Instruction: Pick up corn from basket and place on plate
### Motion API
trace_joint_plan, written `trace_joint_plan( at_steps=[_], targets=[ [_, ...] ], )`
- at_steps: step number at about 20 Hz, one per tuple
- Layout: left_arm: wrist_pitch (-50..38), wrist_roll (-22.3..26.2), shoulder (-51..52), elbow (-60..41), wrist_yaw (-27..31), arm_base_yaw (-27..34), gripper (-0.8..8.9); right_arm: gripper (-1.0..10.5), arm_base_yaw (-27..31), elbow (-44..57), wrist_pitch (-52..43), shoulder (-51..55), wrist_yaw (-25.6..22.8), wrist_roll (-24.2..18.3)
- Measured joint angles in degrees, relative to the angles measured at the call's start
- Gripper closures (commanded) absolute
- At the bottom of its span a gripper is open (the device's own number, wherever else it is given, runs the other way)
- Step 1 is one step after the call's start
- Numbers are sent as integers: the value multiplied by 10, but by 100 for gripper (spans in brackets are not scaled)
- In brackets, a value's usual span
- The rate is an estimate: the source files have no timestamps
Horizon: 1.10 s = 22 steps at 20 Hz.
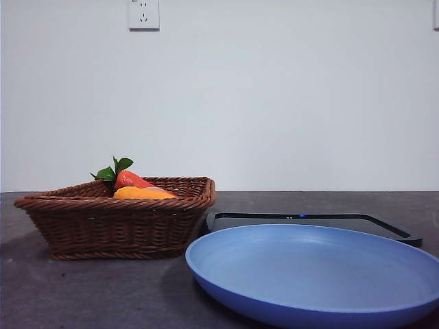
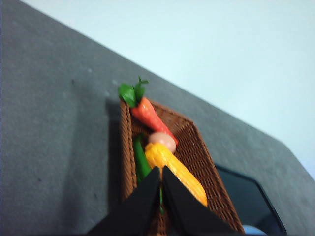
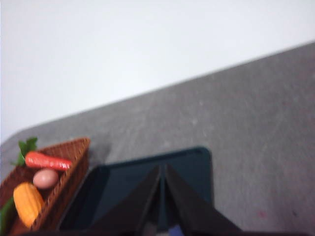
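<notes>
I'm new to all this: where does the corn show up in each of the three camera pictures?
Front view: the corn peeks over the basket's braided rim, just in front of the carrot.
Left wrist view: the corn lies lengthwise in the basket, just beyond the left gripper.
Right wrist view: the corn is at the lower left, in the basket.
Shared landmark: the carrot with green leaves.

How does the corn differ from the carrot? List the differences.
The corn is yellow-orange with rows of kernels; the carrot is red-orange and smooth. The carrot carries green leaves at one end, the corn none. The carrot tapers, while the corn looks thicker and blunt. Both lie in the basket, either side of a small pinkish round item.
</notes>
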State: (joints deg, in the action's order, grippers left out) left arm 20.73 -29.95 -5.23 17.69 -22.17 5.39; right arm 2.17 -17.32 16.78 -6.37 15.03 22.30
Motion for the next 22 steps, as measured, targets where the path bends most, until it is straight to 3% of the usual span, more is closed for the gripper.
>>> trace_joint_plan(
  at_steps=[5,12,16,22],
  targets=[
    [81,49,-62,76,-25,0,806,945,0,-96,92,-82,30,-52],
    [218,168,-165,162,-78,-1,806,945,-7,-218,247,-217,97,-163],
    [268,227,-208,196,-80,-17,806,945,-31,-258,319,-275,108,-219],
    [295,251,-233,212,-81,-57,806,945,-86,-262,344,-302,108,-241]
  ],
)
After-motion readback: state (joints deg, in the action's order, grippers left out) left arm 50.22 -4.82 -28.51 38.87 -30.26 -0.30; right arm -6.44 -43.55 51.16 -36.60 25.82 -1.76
